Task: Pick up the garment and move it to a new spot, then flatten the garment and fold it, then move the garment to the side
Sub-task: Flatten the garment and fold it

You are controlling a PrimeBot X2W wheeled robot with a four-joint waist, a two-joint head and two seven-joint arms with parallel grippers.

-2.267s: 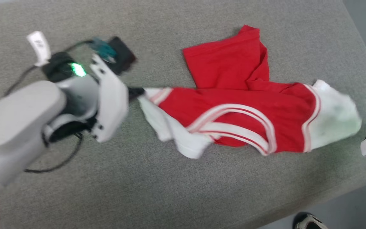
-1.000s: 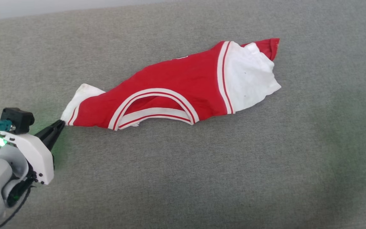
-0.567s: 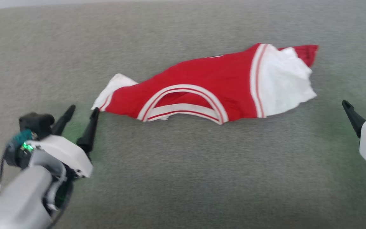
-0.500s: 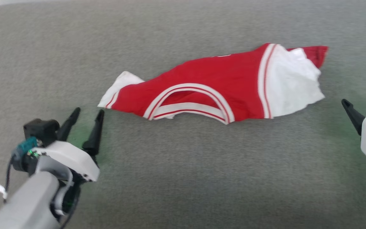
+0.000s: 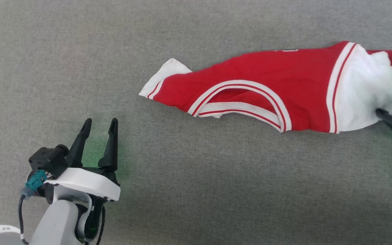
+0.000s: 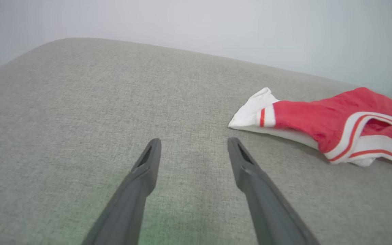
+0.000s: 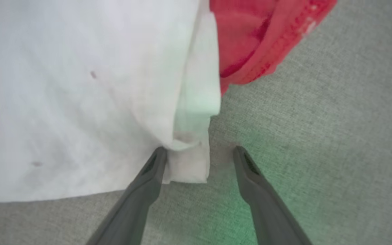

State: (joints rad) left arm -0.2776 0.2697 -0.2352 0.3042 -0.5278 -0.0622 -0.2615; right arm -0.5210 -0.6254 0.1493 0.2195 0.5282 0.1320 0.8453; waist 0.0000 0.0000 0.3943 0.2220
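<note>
Head view: a red jersey [image 5: 267,92] with white sleeves lies bunched in a long strip on a grey padded surface [image 5: 196,190], the striped-trim neckline facing up. The left gripper [image 5: 100,121] hovers well apart from the jersey's white left tip, jaws apart and empty. At the jersey's white right end, the right gripper [image 7: 198,150] has its jaws apart with a small cloth corner lying between them; the corner touches one jaw and is not yet pinched. The step looks like flattening. It would go best to close on that corner alone, stay low, and draw it away from the jersey's left tip so the bunched layers spread rather than drag. A couple of seconds ago the left jaws were clamped on the left tip. They have since let go and backed off, while the right gripper, then clear of the jersey, has reached its right end.
</note>
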